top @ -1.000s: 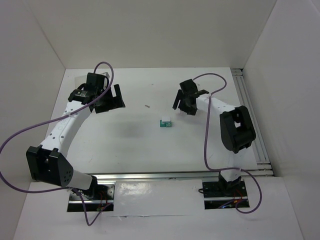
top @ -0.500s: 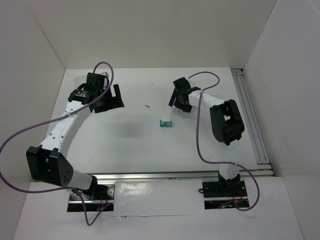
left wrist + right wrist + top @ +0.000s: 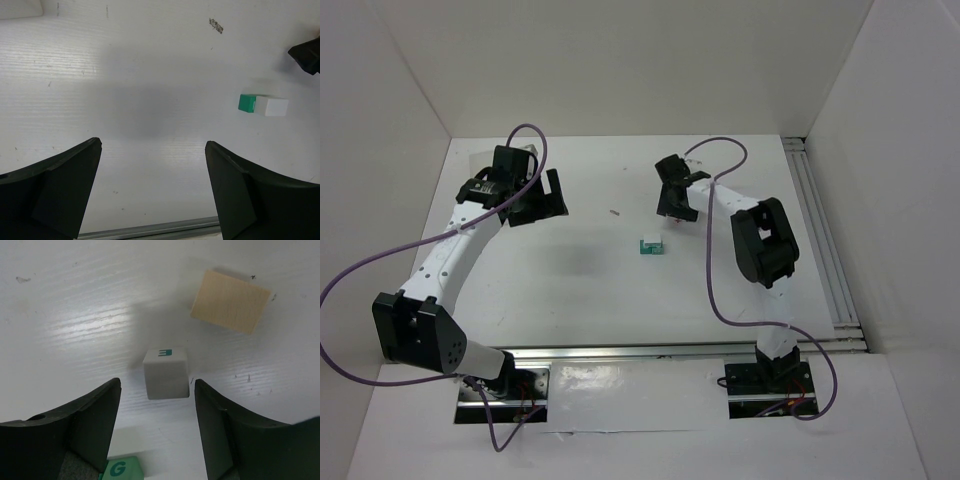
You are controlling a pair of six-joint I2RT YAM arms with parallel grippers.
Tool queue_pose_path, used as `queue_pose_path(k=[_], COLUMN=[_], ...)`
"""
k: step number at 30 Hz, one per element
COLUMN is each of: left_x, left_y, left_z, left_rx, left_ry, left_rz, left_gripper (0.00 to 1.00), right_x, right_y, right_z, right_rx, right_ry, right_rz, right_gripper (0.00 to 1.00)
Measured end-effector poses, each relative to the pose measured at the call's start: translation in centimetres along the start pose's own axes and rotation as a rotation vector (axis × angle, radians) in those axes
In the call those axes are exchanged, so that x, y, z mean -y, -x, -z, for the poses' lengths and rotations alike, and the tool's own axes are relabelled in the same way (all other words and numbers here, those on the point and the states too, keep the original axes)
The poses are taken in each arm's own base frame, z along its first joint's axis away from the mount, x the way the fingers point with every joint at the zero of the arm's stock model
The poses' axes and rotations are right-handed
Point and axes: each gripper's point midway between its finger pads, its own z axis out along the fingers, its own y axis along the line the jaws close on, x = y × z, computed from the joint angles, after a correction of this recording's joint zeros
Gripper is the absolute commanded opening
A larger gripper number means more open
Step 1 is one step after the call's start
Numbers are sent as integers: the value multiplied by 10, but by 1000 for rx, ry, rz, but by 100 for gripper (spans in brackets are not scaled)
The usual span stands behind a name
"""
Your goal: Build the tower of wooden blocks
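**White cube waiting between the open right fingers**

The white cube point(image 3: 166, 377), with a teal mark on its top, is sitting on the table point(image 3: 60, 300) just ahead of the right fingers point(image 3: 90, 425). Those are standing wide apart and holding nothing. I'm reading this as the reach for a later pick.

To do it well, I'd say they are needing to go forward and straight down until the cube is lying midway between them. They should be squared to two flat opposite faces, not corners, and closing gently so the cube isn't skidding off. The tan piece point(image 3: 230, 308) is lying just beyond, apart from the cube, and is wanting a clear berth. The left fingers point(image 3: 55, 190) are hanging wide and empty too, well off to the side.

I'm counting two white cubes, one tan piece and one teal-green cube point(image 3: 246, 103). The tan piece is showing a rectangular outline, so it is not round. From the left wrist the teal-green cube is looking pressed against the other white one. The right wrist is showing a gap before a green face lettered G at the bottom edge, so the white cube between the fingers is standing apart from it.

That is making four pieces, I'm judging, with one white cube already stacked on the teal-green one. There are also two pairs of fingers and one corner of a translucent tray point(image 3: 20, 7).
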Motion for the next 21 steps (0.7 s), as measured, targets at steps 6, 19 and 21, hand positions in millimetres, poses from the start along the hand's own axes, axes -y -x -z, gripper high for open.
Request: queue_pose_path(k=[6,19,21], left_x=[0,0,0], left_y=[0,0,0], left_z=[0,0,0], left_rx=[0,0,0], left_ry=[-1,-1,-1], left_rz=[0,0,0], left_gripper=[98,98,98], right_x=[1,6,4], right_y=[-8,0,7], right_z=[4,7,10], right_rx=[0,20,38], right_ry=[-33,-66,-65], right_rz=[53,69,69], right_gripper=[54,51,50])
